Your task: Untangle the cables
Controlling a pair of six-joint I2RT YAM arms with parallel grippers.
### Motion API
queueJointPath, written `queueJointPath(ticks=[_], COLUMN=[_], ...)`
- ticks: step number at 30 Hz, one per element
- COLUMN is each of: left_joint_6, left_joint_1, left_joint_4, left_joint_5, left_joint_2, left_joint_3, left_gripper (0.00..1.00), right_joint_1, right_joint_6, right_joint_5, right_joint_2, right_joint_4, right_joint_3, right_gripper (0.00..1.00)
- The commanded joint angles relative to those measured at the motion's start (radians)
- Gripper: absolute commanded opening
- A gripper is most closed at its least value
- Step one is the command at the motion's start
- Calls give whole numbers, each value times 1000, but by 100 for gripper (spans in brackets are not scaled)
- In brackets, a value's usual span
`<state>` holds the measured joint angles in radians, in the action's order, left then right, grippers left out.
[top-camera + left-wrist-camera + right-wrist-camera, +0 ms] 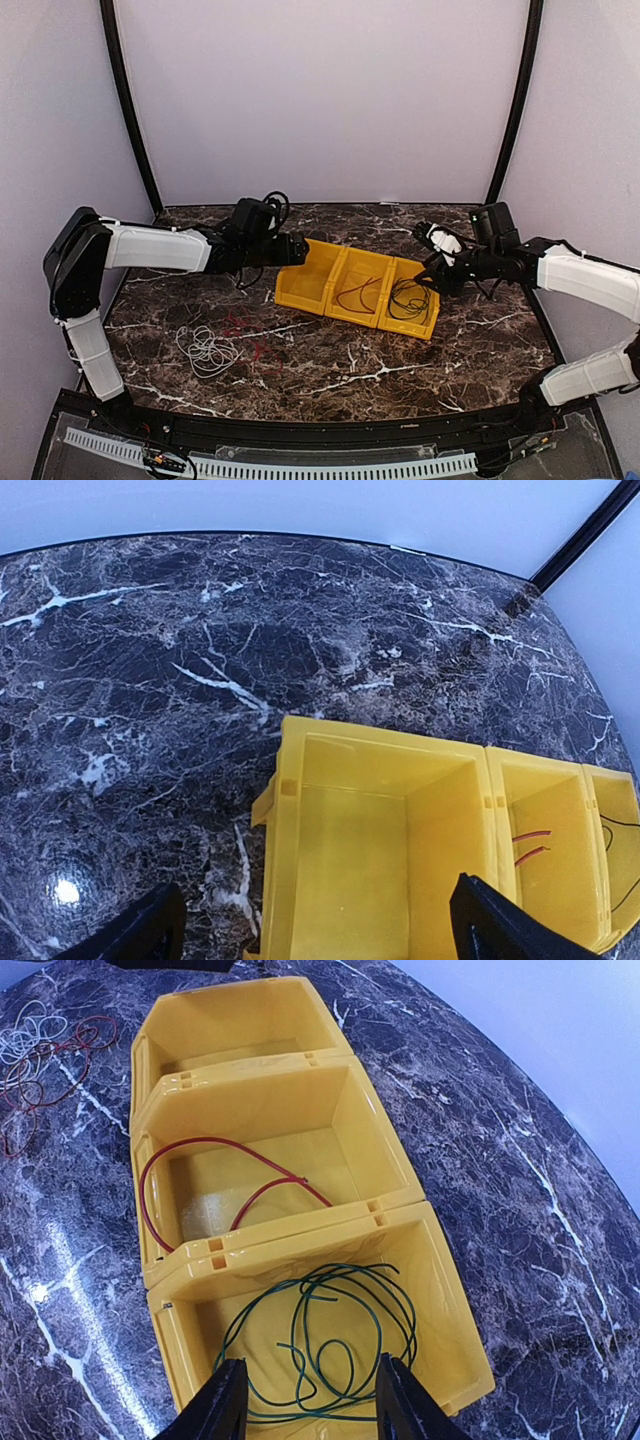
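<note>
On the marble table a white cable [205, 348] lies in a loose bundle, with a red cable [245, 332] tangled at its right side; both show far off in the right wrist view as the white cable [30, 1032] and red cable [60, 1065]. Another red cable [200, 1141] lies in the middle yellow bin. A dark cable [351, 1268] lies coiled in the right bin. My right gripper [312, 1412] hovers open just above it, holding nothing. My left gripper [320, 940] stands wide open over the empty left bin [380, 742].
Three joined yellow bins [290, 293] sit in a row at the table's middle, angled down to the right. Both arms reach in from the sides over the bins. Purple walls and black corner posts [132, 120] close off the back.
</note>
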<state>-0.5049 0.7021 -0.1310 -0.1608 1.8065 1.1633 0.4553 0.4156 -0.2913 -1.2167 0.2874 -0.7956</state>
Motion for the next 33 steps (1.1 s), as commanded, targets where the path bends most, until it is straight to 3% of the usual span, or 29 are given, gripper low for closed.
queueJointPath(ticks=[1,7,14,17,22,33], left_joint_6=[-29,-57,44,78,1,-149], left_joint_1=[2,11,85,130,135,135], left_joint_4=[100,92,-18,83,371,720], left_joint_5=[32,109,238,225,56,-111], left_joint_2=[39,27,-59,-53,-75,-356], left_joint_3=[50,15,-78,-20,31,-126], left_gripper=[95,90,86,84,84,74], right_joint_1=[-3,-2,-1,-1,-1,17], right_joint_6=[18,27,28,27,23,44], right_joint_5=[-40,-32,-35,-40,-50,-78], right_joint_2=[15,14,7,-3,-3,-23], right_joint_4=[-59,-64,-62,-54,-47,-35], right_joint_3=[5,6,3,-2,-5,-9], right_gripper=[46,46,45,45,45,43])
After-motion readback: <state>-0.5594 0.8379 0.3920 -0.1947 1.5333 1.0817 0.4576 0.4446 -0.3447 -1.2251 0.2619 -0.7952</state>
